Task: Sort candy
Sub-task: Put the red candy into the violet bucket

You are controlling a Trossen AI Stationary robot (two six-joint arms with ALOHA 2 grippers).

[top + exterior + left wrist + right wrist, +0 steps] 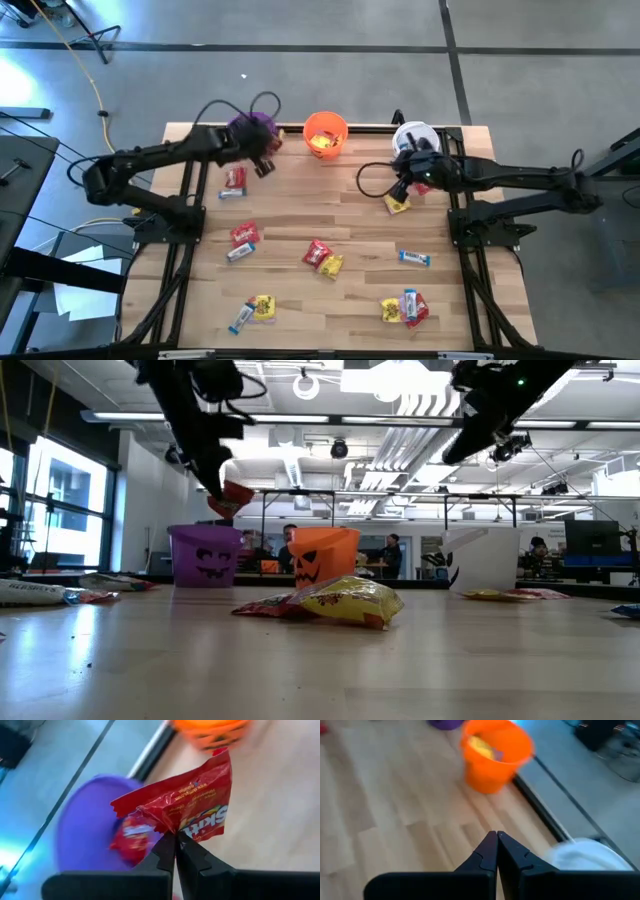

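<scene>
The left gripper point(176, 837) has its fingers pinched tight on a red packet point(192, 807), held up in the air right beside the purple bucket point(87, 827); another red packet point(131, 837) sits down inside that bucket, just below the held one; the orange bucket point(212, 732) is a bit further out past the gripper. In the low view the held packet point(233, 497) hangs just above the purple bucket's rim point(204, 530). The right gripper point(497, 840) has its fingers pressed together with nothing between them, hovering near the white bucket point(587, 857), with the orange bucket point(495, 752) ahead of it holding some yellow candy point(481, 747); a yellow packet point(397, 205) lies on the table point(350, 200) just below that gripper. The rest of the candy is scattered over the table: red and yellow packets mid-table point(323, 258), a blue-and-white bar point(414, 258), a red one point(234, 181) near the left arm, and more along the near edge point(404, 308).
</scene>
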